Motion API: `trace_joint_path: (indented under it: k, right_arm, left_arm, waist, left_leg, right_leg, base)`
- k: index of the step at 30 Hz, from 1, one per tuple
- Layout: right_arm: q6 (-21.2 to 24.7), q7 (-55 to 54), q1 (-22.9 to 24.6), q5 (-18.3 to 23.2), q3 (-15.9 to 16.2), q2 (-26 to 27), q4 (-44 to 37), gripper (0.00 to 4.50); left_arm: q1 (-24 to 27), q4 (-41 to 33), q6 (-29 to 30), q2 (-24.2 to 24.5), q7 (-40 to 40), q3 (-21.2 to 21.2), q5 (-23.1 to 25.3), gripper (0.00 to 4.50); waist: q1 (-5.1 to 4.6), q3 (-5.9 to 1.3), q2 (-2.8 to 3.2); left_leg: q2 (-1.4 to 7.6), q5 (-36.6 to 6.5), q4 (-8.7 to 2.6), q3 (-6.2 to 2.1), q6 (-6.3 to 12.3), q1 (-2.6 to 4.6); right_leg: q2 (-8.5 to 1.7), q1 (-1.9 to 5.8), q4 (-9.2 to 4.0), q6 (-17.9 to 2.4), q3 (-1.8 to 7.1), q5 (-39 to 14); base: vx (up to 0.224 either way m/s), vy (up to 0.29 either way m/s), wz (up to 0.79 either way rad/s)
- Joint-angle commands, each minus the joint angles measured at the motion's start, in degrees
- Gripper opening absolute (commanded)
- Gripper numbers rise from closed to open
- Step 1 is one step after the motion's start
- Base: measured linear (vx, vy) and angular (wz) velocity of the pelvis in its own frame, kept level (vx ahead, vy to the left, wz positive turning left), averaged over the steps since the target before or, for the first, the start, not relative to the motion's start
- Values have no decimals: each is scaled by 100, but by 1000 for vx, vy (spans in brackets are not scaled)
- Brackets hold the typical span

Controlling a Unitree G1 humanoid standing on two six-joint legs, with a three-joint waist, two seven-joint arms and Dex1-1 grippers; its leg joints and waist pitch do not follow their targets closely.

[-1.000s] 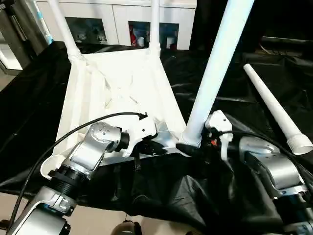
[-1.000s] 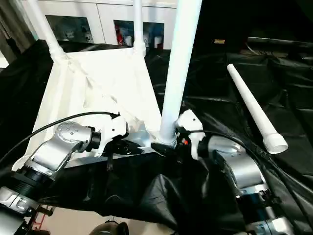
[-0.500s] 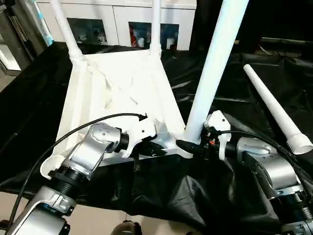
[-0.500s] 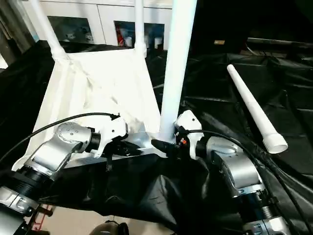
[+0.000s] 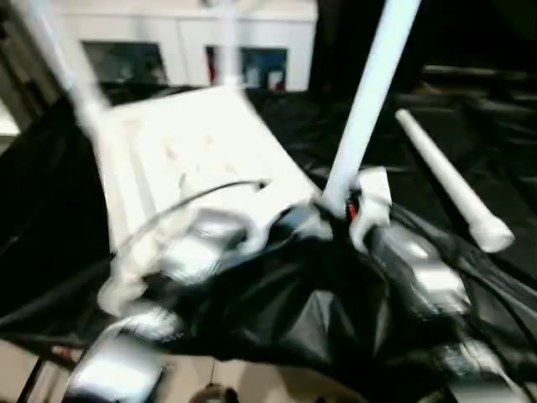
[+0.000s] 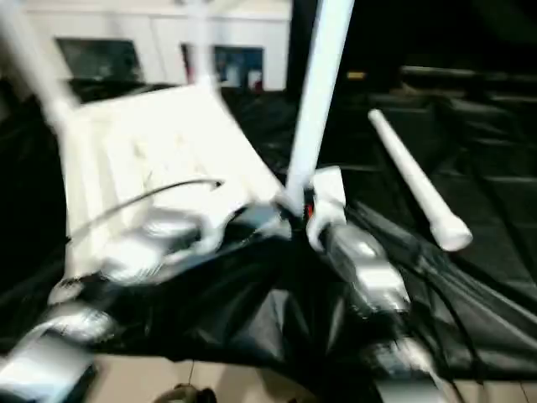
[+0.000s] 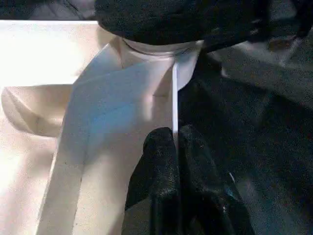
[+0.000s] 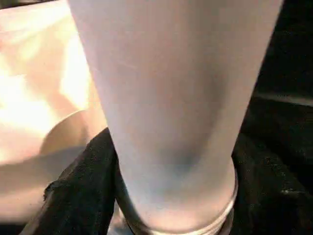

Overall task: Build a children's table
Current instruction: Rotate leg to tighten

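Left hand (image 7: 177, 147) stays clenched on the tabletop (image 5: 193, 147) rim; right hand (image 5: 336, 214) grasps the leg (image 5: 365, 101), which now tilts over the black-draped counter (image 5: 50, 210).

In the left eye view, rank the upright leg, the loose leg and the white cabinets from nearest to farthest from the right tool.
1. Upright leg: right at the right tool, in the tabletop's near corner.
2. Loose leg: lying on the black sheet, off to the right.
3. White cabinets: at the back, beyond the table.

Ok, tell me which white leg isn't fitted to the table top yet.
The loose leg lying flat on the black sheet, on the robot's right. The others stand upright from the table top.
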Motion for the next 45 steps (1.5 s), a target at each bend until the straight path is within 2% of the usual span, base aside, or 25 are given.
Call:
trace_joint_path:
  k: [1, 2, 3, 6, 9, 12, 15, 18, 21, 22, 23, 24, 26, 29, 31, 36, 42, 45]
  right_arm:
    - [62, 119, 7, -76, 210, 250, 638, 270]
    - [62, 119, 7, -76, 210, 250, 638, 326]
    - [43, 197, -63, 44, 76, 312, 658, 340]
    - [-70, 299, -125, 32, 64, 290, 701, 359]
    - [-260, 602, -156, 15, 112, 103, 622, 393]
    - [-274, 951, -66, -31, 224, -147, 347, 419]
    - [-151, 1413, 122, -93, 377, -542, -174, 438]
    - [22, 2149, 343, 6, 527, -998, -783, 438]
    - [310, 3181, 668, 297, 745, -1575, -1588, 438]
    - [348, 3356, 726, 352, 788, -1677, -1721, 438]
    - [452, 3746, 863, 472, 892, -1919, -2022, 438]
    - [483, 3820, 887, 500, 912, -1965, -2077, 438]
    - [627, 4173, 996, 631, 1018, -2171, -2326, 438]
    - [715, 4289, 1039, 607, 1073, -2214, -2411, 438]
    - [753, 4321, 1052, 578, 1108, -2227, -2426, 421]
    - [860, 4395, 1103, 550, 1265, -2247, -2484, 382]
    - [907, 4275, 1188, 544, 1217, -2075, -2418, 340]
    - [922, 3813, 1233, 557, 1028, -1772, -2192, 307]
  left_arm:
    - [-244, -21, -345, -251, -43, -95, -33, 0]
    - [-244, -21, -345, -251, -43, -95, -33, 0]
    - [-241, -45, -448, -216, -127, -120, -11, 0]
    - [-205, -99, -603, -118, -321, -173, -5, 0]
    - [-91, -260, -836, 113, -731, -208, -87, 0]
    - [23, -414, -1021, 308, -1078, -223, -143, 0]
    - [192, -680, -1132, 551, -1554, -225, -299, 0]
    - [350, -932, -1234, 814, -2080, -292, -443, 0]
    - [470, -1090, -1306, 1070, -2553, -330, -542, 0]
    - [483, -1103, -1325, 1108, -2628, -334, -556, 0]
    - [531, -1178, -1359, 1210, -2895, -349, -630, 0]
    - [542, -1202, -1350, 1234, -2951, -352, -649, 0]
    - [618, -1377, -1303, 1386, -3356, -385, -797, 0]
    - [657, -1483, -1270, 1506, -3558, -435, -829, 0]
    - [657, -1480, -1270, 1526, -3574, -440, -820, 0]
    - [600, -1308, -1367, 1552, -3510, -393, -696, 0]
    - [608, -1315, -1223, 1530, -3338, -341, -669, 0]
    - [574, -1243, -1061, 1411, -3050, -256, -658, 0]
  waist:
    - [3, -417, -44]
    - [4, -417, -45]
    - [14, -422, -56]
    - [38, -466, -40]
    - [44, -448, -34]
    - [56, -428, -39]
    - [86, -435, -33]
    - [149, -448, -20]
    - [232, -425, -13]
    - [260, -421, -9]
    - [309, -405, -4]
    - [309, -405, -4]
    - [311, -387, 6]
    - [302, -380, -8]
    - [289, -381, -16]
    - [273, -397, -36]
    - [271, -399, -24]
    - [261, -407, -31]
  left_leg:
    - [396, -1517, -492, -252, 22, 165]
    - [404, -1490, -489, -251, 49, 163]
    - [405, -1389, -483, -237, 130, 160]
    - [415, -1075, -458, -226, 286, 159]
    - [421, -1060, -460, -220, 399, 150]
    - [439, -1154, -477, -223, 390, 152]
    - [455, -1060, -481, -216, 390, 169]
    - [459, -848, -451, -202, 508, 165]
    - [482, -890, -456, -191, 589, 164]
    - [491, -934, -457, -187, 578, 179]
    - [500, -1101, -478, -187, 493, 184]
    - [500, -1101, -478, -187, 493, 184]
    - [516, -1396, -528, -208, 298, 192]
    - [503, -1541, -533, -210, 185, 199]
    - [499, -1505, -540, -213, 153, 188]
    - [482, -1319, -515, -205, 211, 169]
    - [488, -1307, -517, -208, 222, 172]
    - [484, -1339, -516, -205, 171, 180]
  right_leg:
    - [-412, 174, -495, -1174, 161, -1286]
    - [-420, 177, -496, -1182, 165, -1235]
    - [-417, 185, -486, -1212, 171, -1058]
    - [-420, 201, -439, -1353, 157, -593]
    - [-419, 192, -431, -1421, 149, -450]
    - [-422, 203, -445, -1404, 149, -659]
    - [-403, 186, -417, -1395, 151, -506]
    - [-406, 187, -377, -1442, 150, -163]
    - [-393, 174, -379, -1406, 148, -208]
    - [-400, 164, -395, -1381, 152, -305]
    - [-409, 146, -415, -1352, 155, -610]
    - [-409, 146, -415, -1352, 155, -610]
    - [-412, 122, -429, -1300, 157, -997]
    - [-434, 102, -460, -1270, 172, -1188]
    - [-432, 105, -455, -1244, 176, -1190]
    - [-438, 123, -443, -1261, 175, -995]
    - [-430, 114, -440, -1275, 169, -1029]
    - [-437, 108, -446, -1275, 176, -1078]
  base:
    - [0, 0, 0]
    - [0, 0, 0]
    - [0, 0, 0]
    - [0, 0, 0]
    - [0, 0, 0]
    - [0, 0, 0]
    - [0, 0, 0]
    - [0, 0, 0]
    - [0, 0, 0]
    - [0, 0, 0]
    - [0, 0, 0]
    - [0, 0, 0]
    - [0, 0, 0]
    - [0, 0, 0]
    - [0, 0, 0]
    - [0, 0, 0]
    - [0, 0, 0]
    - [0, 0, 0]
